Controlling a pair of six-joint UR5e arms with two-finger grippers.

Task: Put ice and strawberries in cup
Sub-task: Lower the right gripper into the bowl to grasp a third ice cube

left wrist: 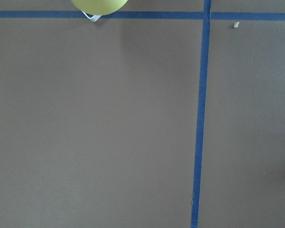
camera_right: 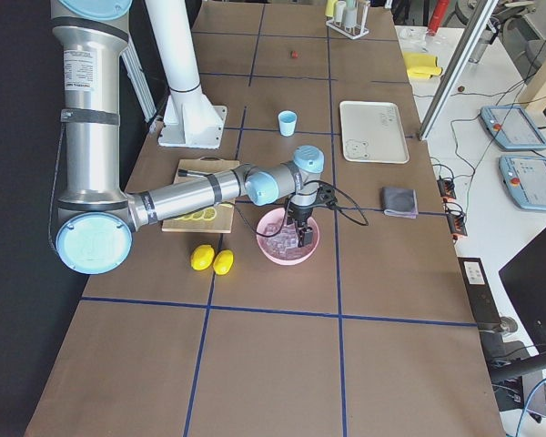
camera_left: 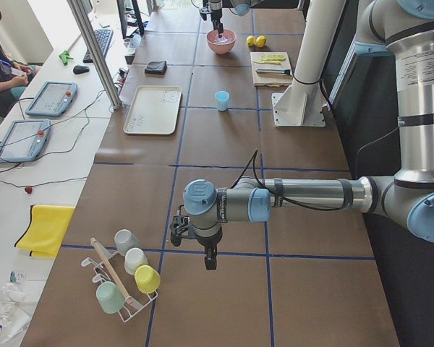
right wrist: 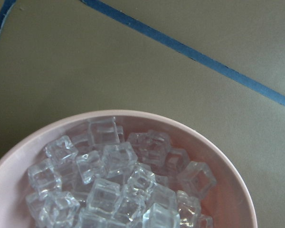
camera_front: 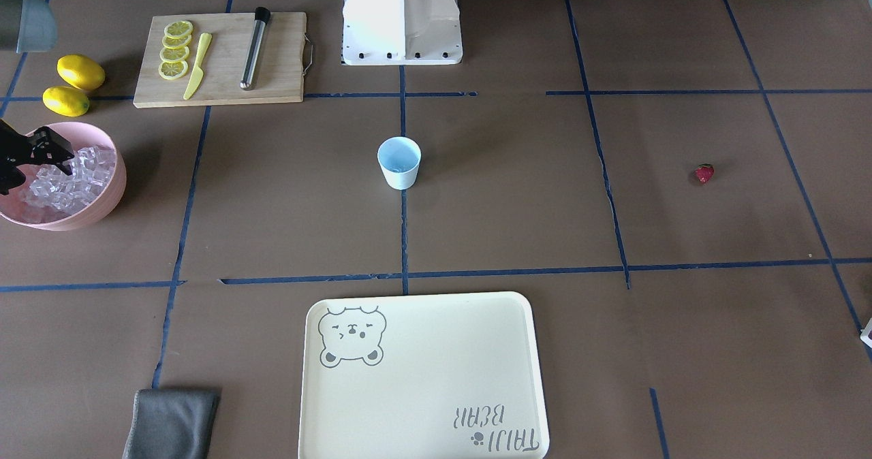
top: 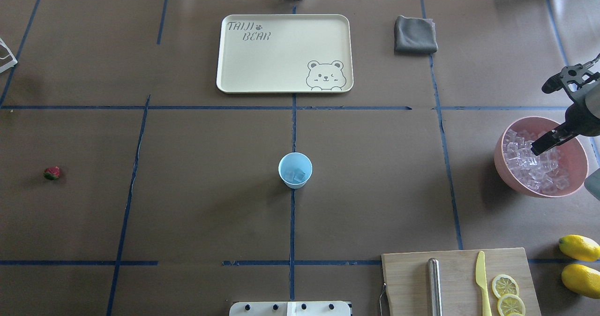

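The light blue cup (top: 295, 169) stands at the table's middle with a few clear ice cubes in it. More ice (top: 534, 168) fills the pink bowl (top: 500, 159) at the table's right end. My right gripper (top: 541, 119) hangs over that bowl, open, with both fingers above the ice. The right wrist view shows only ice (right wrist: 118, 180) in the bowl. A red strawberry (top: 52, 173) lies alone far to the left. My left gripper (camera_left: 210, 259) hovers past the table's left end; whether it is open I cannot tell.
A cream tray (top: 234, 72) and a grey cloth (top: 415, 34) lie on the far side. A cutting board (top: 408, 278) holds lemon slices, a yellow knife and a metal rod. Two lemons (top: 580, 259) sit beside it. A rack of cups (camera_left: 126, 278) stands near the left arm.
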